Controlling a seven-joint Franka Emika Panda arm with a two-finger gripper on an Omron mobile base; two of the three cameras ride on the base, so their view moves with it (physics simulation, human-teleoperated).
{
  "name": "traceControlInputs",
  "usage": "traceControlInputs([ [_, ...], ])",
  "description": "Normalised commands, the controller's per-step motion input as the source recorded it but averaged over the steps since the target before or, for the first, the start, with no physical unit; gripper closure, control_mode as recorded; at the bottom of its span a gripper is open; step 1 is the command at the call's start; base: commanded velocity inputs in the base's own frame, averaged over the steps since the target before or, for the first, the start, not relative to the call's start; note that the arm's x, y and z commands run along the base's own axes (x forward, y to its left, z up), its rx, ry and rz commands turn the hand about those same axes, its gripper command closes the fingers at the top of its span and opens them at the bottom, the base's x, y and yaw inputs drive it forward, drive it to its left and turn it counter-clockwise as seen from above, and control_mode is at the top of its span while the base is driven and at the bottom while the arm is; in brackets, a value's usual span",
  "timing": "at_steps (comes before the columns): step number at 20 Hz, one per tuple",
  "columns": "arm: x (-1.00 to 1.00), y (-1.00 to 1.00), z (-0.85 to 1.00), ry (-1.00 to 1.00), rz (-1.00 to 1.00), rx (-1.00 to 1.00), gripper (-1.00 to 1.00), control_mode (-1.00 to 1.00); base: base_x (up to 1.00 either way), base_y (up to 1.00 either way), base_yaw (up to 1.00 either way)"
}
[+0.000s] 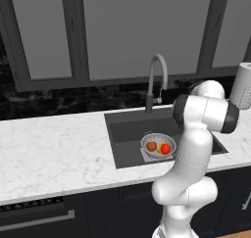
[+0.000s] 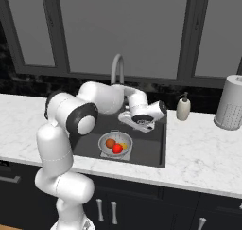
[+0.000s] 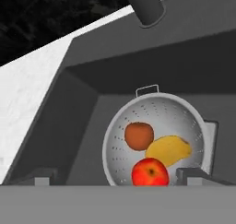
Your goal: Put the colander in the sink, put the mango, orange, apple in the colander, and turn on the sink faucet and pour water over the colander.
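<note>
The silver colander [image 2: 108, 150] sits on the floor of the dark sink [image 2: 156, 148]. In it lie the dull orange [image 3: 138, 135], the yellow mango [image 3: 168, 150] and the red apple [image 3: 150, 172], close together. From the left base view the colander [image 1: 147, 140] holds the same fruit. My gripper [image 2: 141, 126] hovers open over the basin, above and behind the colander, with nothing between its fingertips [image 3: 193, 174]. Behind the sink stands the grey gooseneck faucet [image 1: 157, 80], its dark base [image 3: 143, 6] just beyond the hand. Water is out of view.
A white soap bottle [image 2: 183, 107] stands right of the sink, and a white perforated cylinder [image 2: 231, 102] further right. The marble counter [image 1: 54, 149] stretches left. Dark windows run along the back wall. My arm crosses the sink's right side in the left base view.
</note>
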Motion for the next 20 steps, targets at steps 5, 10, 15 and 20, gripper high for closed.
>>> traceControlInputs([
  [5, 0.58, -0.05, 0.33, -0.24, 0.07, 0.22, -1.0, -1.0, 0.0, 0.0, 0.0],
  [10, 0.66, -0.11, 0.33, -0.13, 0.05, 0.22, -1.0, -1.0, 0.0, 0.0, 0.0],
  [15, 0.58, -0.03, 0.21, -0.09, 0.02, 0.17, -1.0, -1.0, 0.0, 0.0, 0.0],
  [20, 0.45, 0.0, 0.03, -0.04, 0.0, 0.06, -1.0, -1.0, 0.0, 0.0, 0.0],
])
